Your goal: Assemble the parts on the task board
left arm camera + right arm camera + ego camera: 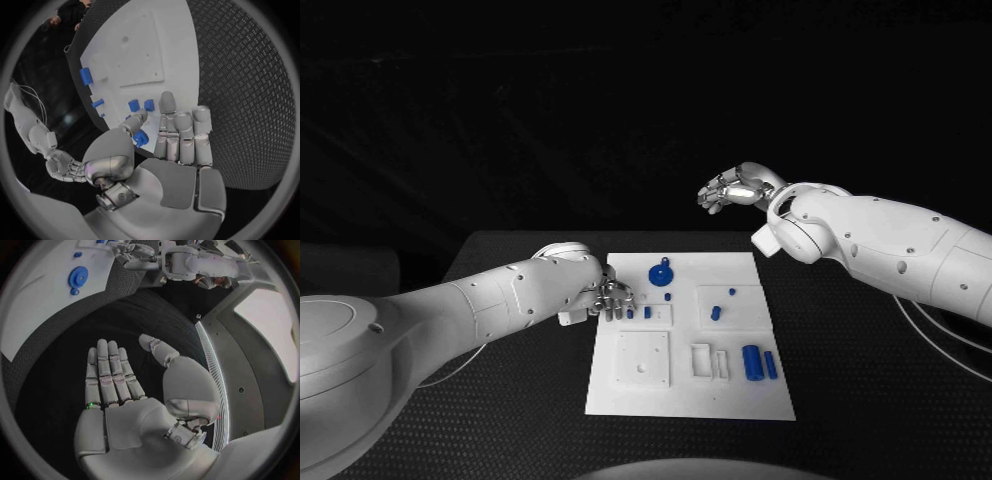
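1. The task board (687, 385) lies flat mid-table; everything below is placed relative to it.
2. The left hand (610, 297) sits at the board's left edge, beside the small blue pegs (638, 312). In the left wrist view the fingers (181, 135) are curled part-way with the thumb apart, nothing held: released.
3. The right hand (730, 187) is raised well beyond the board's far edge, past the table's far edge. In the right wrist view its palm is flat with the fingers (111, 372) extended, holding nothing: released.
4. Parts: a round blue disc (661, 273) near the far edge, two blue cylinders (759, 362) near the right edge towards the near end, and a short blue peg (715, 313) at mid-board.
5. Handling judgement: the parts look like rigid plastic, light, smooth, probably slippery and prone to roll or tip.
6. Grip judgement: pinch the pegs across their sides between thumb and fingertip; take the cylinders across the middle; the disc by its rim or tab.
7. Risk judgement: a nudge from the left hand could knock the pegs nearest it.
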### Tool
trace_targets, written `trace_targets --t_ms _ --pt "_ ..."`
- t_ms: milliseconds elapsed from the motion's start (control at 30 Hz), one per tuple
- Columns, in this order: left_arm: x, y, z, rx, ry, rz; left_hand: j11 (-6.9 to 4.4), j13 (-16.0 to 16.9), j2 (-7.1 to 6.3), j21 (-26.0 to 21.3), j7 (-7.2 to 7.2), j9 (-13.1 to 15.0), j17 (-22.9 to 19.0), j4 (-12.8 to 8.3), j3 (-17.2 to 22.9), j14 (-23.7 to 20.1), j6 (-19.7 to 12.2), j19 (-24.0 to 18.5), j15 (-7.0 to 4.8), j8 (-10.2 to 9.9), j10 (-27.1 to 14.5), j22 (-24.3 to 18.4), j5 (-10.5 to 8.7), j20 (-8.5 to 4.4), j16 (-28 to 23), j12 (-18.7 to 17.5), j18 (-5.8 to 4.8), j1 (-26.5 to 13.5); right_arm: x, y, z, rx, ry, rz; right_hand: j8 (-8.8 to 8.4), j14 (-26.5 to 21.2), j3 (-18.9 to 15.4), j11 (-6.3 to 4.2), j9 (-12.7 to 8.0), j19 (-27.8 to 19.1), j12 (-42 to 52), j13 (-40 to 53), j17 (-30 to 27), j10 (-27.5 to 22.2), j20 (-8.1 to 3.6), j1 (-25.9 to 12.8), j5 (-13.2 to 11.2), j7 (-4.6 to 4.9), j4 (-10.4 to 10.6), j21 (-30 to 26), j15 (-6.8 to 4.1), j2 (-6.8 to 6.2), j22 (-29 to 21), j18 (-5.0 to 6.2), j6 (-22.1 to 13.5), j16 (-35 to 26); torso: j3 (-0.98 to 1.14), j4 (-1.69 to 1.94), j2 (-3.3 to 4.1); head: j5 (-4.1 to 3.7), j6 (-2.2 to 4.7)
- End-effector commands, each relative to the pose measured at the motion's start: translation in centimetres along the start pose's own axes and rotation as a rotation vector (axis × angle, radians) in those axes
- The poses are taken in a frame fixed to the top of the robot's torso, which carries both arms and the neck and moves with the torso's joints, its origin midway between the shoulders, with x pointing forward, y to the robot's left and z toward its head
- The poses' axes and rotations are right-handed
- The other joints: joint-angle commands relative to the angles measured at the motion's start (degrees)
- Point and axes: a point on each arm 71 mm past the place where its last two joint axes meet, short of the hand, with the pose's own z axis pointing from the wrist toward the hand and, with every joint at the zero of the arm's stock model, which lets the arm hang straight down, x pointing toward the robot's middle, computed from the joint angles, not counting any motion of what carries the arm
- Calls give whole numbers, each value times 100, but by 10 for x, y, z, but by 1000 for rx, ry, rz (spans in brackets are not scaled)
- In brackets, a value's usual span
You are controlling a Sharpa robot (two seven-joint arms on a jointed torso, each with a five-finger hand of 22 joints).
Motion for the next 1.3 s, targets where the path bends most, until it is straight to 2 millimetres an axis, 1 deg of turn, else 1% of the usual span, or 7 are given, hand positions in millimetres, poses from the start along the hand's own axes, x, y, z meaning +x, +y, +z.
trace_targets --t_ms 33,600,767,1000,1133,1200,1300 --pt "4 2 0 16 3 -28 3 12 -71 -23 -3 7 -10 -11 3 -14 -45 -37 -43 -18 -51 72 -8 -535 26 14 -26 32 0 0 0 -4 11 1 34 -22 -34 15 -5 -7 -39 -7 -6 23 10 46 22 -1 -3 -31 37 0 10 -58 -41 -23 2 -1 -5 0 -1" --pt "0 13 -16 117 -70 -101 111 76 -258 -68 119 -71 -53 -228 57 -98 -452 -98 56 -190 -212 69 128 -471 54 -62 -30 494 -3 -3 -2 2 5 0 37 -22 -33 14 -8 -6 -41 -19 -9 27 9 50 31 -1 -3 -39 38 3 17 -58 -40 -22 1 3 -4 -22 17" --pt "-4 13 -21 148 -84 -148 130 211 -383 -86 136 88 -53 -166 14 -115 -644 -77 73 89 -267 56 81 -429 86 98 -18 627 -4 -4 -2 3 5 0 38 -23 -33 15 -10 -6 -41 -23 -10 27 10 50 35 -1 -3 -42 38 2 19 -58 -40 -22 2 5 -4 -20 20" --pt "-5 14 -24 161 -67 -151 128 578 -766 -113 141 692 -50 313 -46 -136 -1356 -70 79 1125 -563 58 -23 -417 163 624 7 520 -4 -4 -2 5 8 0 38 -24 -35 15 -12 -6 -42 -29 -12 28 10 49 38 -1 -2 -45 39 0 22 -59 -42 -23 0 -4 0 -15 25" --pt "-2 14 -25 154 -60 -129 35 653 -505 -96 33 986 -21 365 -114 -122 -1111 -87 -9 1707 -568 82 -30 -429 239 786 1 515 -4 -4 -2 5 7 0 38 -24 -35 16 -12 -5 -43 -31 -13 29 10 49 39 0 -2 -46 39 1 23 -59 -42 -22 2 -4 0 -14 23" --pt "-1 14 -26 152 -57 -118 -115 743 -377 -72 -96 1608 40 185 -234 -102 -1001 -75 -131 2504 -570 92 -6 -458 391 1013 -8 655 -4 -5 -3 6 7 0 38 -24 -35 16 -13 -5 -43 -32 -13 29 10 49 40 0 -1 -47 39 1 24 -59 -42 -22 4 -4 1 -10 19" --pt "0 13 -25 149 -57 -117 -170 755 -395 -60 -194 2237 48 175 -214 -112 -1122 -40 -194 3191 -624 88 -4 -502 472 1184 -15 793 -4 -5 -3 6 7 0 39 -24 -35 16 -13 -5 -43 -33 -14 30 10 49 40 0 -1 -48 39 2 25 -59 -42 -22 6 2 -4 -1 19"
